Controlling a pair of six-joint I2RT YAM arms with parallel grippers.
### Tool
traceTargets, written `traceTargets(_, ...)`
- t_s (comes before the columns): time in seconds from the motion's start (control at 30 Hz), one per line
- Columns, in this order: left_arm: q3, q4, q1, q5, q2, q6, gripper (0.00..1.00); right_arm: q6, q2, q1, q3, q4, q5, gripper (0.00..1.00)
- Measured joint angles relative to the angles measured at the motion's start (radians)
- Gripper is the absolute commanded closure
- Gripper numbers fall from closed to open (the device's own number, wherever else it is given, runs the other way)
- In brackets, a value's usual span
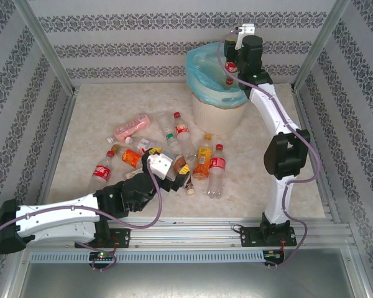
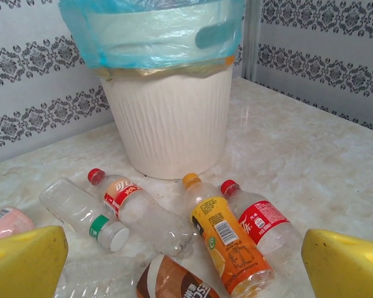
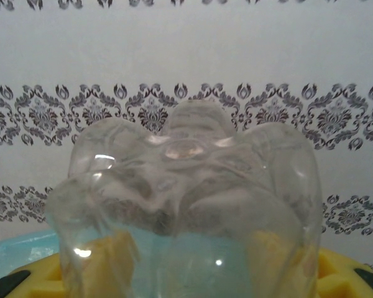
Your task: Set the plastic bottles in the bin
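Several plastic bottles lie in a loose pile on the table in front of the bin (image 1: 214, 112), a cream bucket lined with a blue-green bag. My left gripper (image 1: 174, 167) hovers well above the pile, open; its yellow fingertips (image 2: 25, 261) flank an orange-label bottle (image 2: 227, 239), a red-label bottle (image 2: 264, 220) and a brown-label bottle (image 2: 174, 282). The right gripper (image 1: 233, 62) is above the bin's mouth, shut on a clear bottle (image 3: 186, 186). That bottle's lobed base stands between the yellow fingers (image 3: 112, 261).
More bottles lie left of the pile: a pink one (image 1: 130, 127) and a red-label one (image 1: 102, 169). Patterned walls and metal frame posts (image 1: 46, 46) enclose the table. The bin (image 2: 171, 118) rises just behind the bottles in the left wrist view.
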State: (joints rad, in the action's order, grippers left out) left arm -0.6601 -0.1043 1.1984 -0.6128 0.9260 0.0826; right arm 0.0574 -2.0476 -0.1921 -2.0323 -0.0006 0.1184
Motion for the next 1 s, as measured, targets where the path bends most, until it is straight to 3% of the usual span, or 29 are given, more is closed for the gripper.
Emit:
traceTargets(0.27,0.008,0.000,-0.003,0.002,0.009,0.000,0.03,0.009,-0.008,0.000,0.000,-0.007,-0.007,0.49)
traceTargets(0.33,0.008,0.000,-0.003,0.002,0.009,0.000,0.02,0.011,-0.008,0.000,0.000,-0.008,-0.006,0.31)
traceTargets(0.37,0.008,0.000,-0.003,0.002,0.009,0.000,0.02,0.015,-0.008,0.000,0.000,-0.008,-0.003,0.28)
traceTargets(1.0,0.008,0.004,-0.016,0.010,0.002,0.000,0.02,0.000,-0.004,-0.042,-0.049,-0.034,0.017,0.27)
